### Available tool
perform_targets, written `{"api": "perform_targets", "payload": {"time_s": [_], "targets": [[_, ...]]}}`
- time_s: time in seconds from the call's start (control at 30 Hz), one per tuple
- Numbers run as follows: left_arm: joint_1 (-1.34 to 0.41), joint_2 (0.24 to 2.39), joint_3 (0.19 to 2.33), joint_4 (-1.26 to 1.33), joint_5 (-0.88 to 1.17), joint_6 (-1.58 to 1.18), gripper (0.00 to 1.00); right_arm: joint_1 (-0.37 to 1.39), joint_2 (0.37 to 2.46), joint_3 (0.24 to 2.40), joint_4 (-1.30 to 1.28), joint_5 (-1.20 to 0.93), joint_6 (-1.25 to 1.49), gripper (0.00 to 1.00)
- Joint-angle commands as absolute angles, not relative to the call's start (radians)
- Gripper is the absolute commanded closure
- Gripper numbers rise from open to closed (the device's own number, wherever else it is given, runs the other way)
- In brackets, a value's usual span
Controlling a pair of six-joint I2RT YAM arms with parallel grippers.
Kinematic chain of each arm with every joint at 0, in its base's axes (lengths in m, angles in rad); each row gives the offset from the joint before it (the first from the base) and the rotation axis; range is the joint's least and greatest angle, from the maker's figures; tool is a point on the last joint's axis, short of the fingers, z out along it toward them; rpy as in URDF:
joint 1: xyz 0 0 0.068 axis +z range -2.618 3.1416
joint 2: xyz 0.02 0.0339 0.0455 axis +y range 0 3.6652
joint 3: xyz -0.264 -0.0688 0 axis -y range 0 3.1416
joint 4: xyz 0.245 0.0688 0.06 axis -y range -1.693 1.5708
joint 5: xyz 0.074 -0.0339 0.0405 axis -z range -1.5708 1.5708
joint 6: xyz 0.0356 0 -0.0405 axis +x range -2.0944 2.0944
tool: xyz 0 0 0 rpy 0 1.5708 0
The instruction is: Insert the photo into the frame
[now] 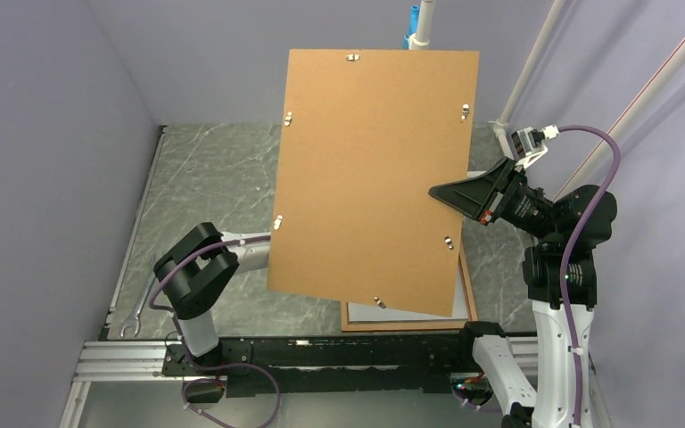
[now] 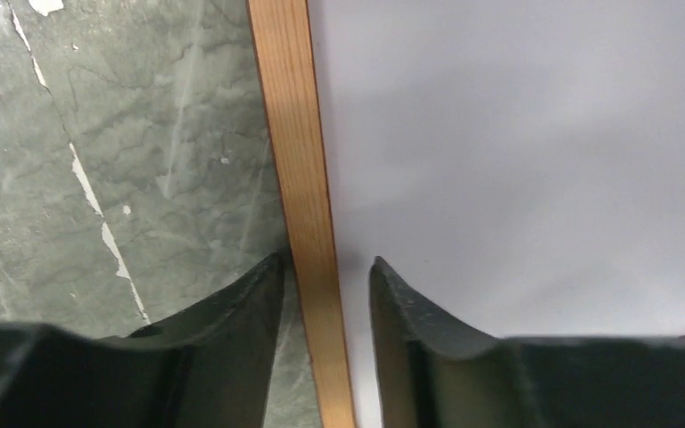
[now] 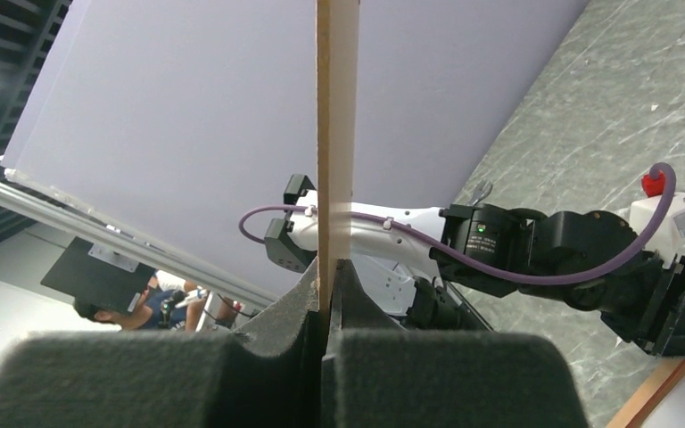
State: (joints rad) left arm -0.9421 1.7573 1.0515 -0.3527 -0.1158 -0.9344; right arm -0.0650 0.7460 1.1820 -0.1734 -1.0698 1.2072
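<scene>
Clamping the right edge of the brown backing board (image 1: 375, 169), the right claw (image 3: 334, 267) holds it tilted in the air above the counter (image 1: 214, 178), jaws tight on the thin sheet. Beneath the board, the frame (image 2: 303, 178) lies flat near the counter's near right corner, with the photo (image 2: 517, 160) resting inside it, white back up. The left claw (image 2: 325, 263) stands apart, one finger on either side of the frame's wooden rail, a gap showing between the wood and the finger over the photo.
</scene>
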Motion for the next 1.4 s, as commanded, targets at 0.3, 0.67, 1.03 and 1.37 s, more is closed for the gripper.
{"api": "perform_targets", "payload": {"time_s": [0.3,0.67,1.03,1.37], "targets": [[-0.911,1.73,0.983,-0.461,-0.192,-0.937,0.95,-0.07,0.734,1.183,-0.095,-1.062,1.225,1.0],[-0.82,1.542,0.81,-0.511,-0.254,-0.98,1.0,-0.071,0.729,1.169,-0.101,-1.061,1.216,1.0],[-0.728,1.373,0.689,-0.569,-0.313,-0.862,1.0,-0.071,0.721,1.143,-0.129,-1.056,1.19,1.0],[-0.69,1.298,0.654,-0.537,-0.315,-0.732,0.99,-0.071,0.718,1.135,-0.123,-1.056,1.193,1.0]]}}
